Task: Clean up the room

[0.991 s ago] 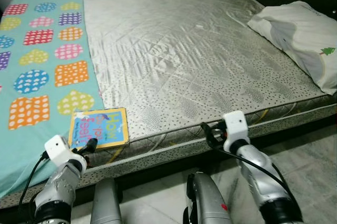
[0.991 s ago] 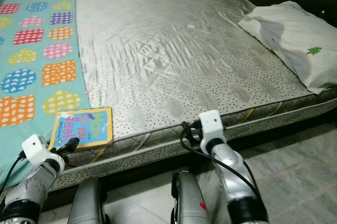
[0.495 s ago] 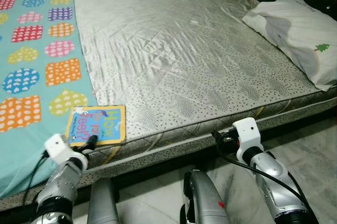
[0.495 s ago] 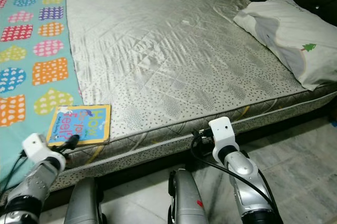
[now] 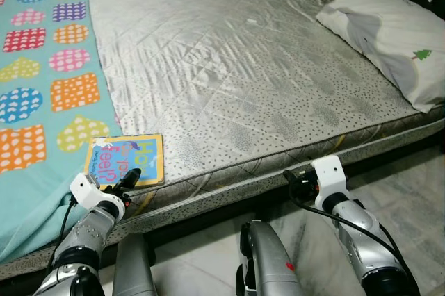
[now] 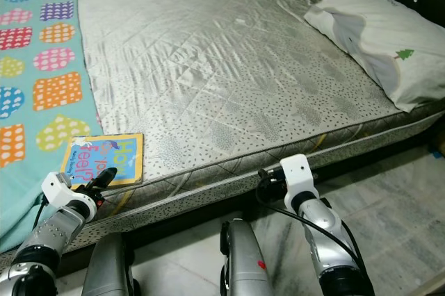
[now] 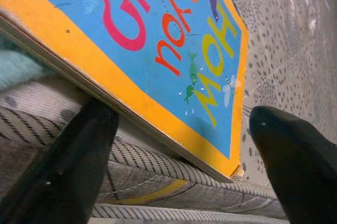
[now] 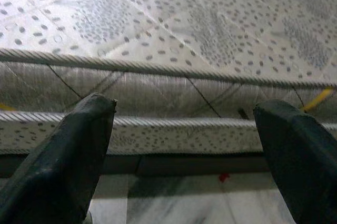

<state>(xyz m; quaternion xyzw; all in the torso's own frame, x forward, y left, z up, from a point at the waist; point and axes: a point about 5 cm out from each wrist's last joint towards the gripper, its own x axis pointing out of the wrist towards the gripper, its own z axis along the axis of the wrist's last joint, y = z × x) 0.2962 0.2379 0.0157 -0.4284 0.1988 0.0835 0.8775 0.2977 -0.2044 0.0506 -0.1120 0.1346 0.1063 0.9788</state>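
A children's book with an orange border and a blue cover lies flat at the front edge of the bed, close to its corner on the robot's left. The book rests partly on the grey quilted mattress and partly on the turquoise blanket, which has coloured hearts and squares and covers the left part of the bed. One edge of the book is just at the mattress border.

The left gripper is at this front edge of the book. In the left wrist view its fingers are wide open, one finger low under the book's edge against the side of the mattress, the other finger out to the side past the book's corner. They hold nothing; I cannot tell if the lower finger touches the book.

The right gripper is in front of the mattress side, well apart from the book. In the right wrist view its fingers are also wide open and empty, pointing at the dotted side of the mattress, with the marble floor under it.

A white pillow with a small green tree print lies at the far right of the bed, against the dark headboard
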